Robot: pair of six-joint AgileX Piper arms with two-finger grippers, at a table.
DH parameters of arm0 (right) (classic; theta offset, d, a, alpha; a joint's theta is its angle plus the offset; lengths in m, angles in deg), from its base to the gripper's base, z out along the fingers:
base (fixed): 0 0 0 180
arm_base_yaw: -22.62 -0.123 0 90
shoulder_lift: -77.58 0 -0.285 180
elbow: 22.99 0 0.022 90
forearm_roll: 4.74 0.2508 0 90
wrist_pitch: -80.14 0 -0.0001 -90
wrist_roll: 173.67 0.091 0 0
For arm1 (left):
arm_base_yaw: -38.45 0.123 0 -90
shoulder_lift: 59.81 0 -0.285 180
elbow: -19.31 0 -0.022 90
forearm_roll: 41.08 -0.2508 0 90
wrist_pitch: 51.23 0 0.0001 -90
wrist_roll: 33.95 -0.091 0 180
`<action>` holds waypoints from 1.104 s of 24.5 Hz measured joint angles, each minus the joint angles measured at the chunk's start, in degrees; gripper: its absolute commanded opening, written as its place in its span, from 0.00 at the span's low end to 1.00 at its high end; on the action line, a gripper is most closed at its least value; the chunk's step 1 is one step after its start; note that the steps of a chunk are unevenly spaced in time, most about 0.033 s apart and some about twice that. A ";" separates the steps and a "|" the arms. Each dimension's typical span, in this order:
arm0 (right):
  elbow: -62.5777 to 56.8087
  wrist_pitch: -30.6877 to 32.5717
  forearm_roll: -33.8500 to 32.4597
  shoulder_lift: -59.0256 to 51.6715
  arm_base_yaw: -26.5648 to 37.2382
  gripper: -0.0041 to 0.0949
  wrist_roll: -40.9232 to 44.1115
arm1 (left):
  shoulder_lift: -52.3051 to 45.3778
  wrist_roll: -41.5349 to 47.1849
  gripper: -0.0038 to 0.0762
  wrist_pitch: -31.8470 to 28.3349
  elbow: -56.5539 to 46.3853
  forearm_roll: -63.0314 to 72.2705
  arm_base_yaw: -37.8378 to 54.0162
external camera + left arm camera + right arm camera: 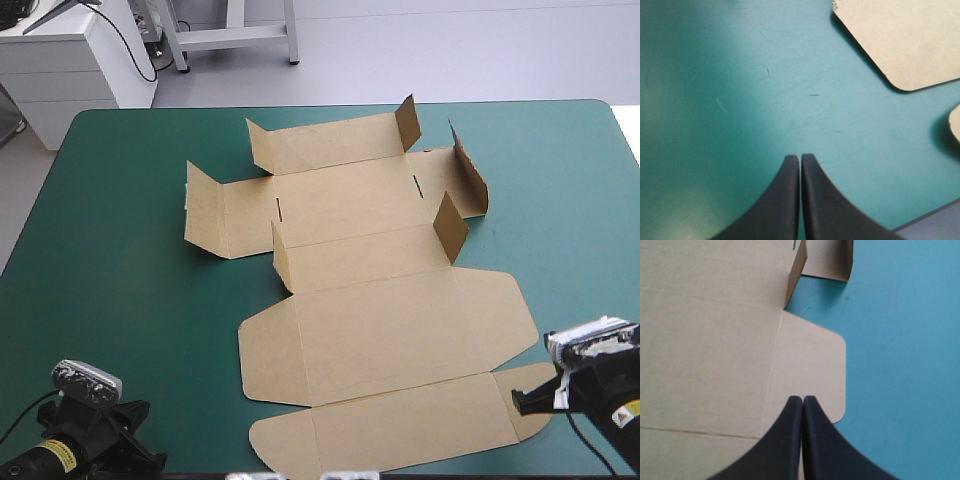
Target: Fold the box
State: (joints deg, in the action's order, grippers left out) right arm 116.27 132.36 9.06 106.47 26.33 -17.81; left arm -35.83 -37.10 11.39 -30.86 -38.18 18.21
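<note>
We find the box [380, 300] spread across the middle of the teal-green cover [110, 250]. Its near panels lie flat and only the small flaps [450, 228] on the far half stand up, so we judge the folding hardly begun. Our left gripper [800, 157] is clenched on nothing over bare cover, just beside the box's near left corner. Our right gripper [803, 398], likewise clenched and empty, hangs over the near right flap [815, 370], probably placed to work that side first.

Bright even light, soft dark shadows edging the box [900, 40]
</note>
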 measured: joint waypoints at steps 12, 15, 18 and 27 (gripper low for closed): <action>19.67 -8.25 -0.30 31.89 0.00 0.02 -2.85 | 0.00 0.02 0.04 0.00 0.00 0.00 0.00; 26.82 -7.97 -0.13 40.83 0.00 0.02 -3.17 | 0.00 0.02 0.04 0.00 0.00 0.00 0.00; 34.11 -5.92 -0.08 48.90 0.00 0.02 -4.08 | 0.00 0.02 0.04 0.00 0.00 0.00 0.00; 63.43 3.14 6.41 77.06 -0.33 0.05 -4.71 | 0.00 0.02 0.04 0.00 0.00 0.00 0.00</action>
State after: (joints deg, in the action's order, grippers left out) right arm 179.70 135.50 15.47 183.53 26.00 -22.52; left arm -35.83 -37.08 11.39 -30.86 -38.18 18.21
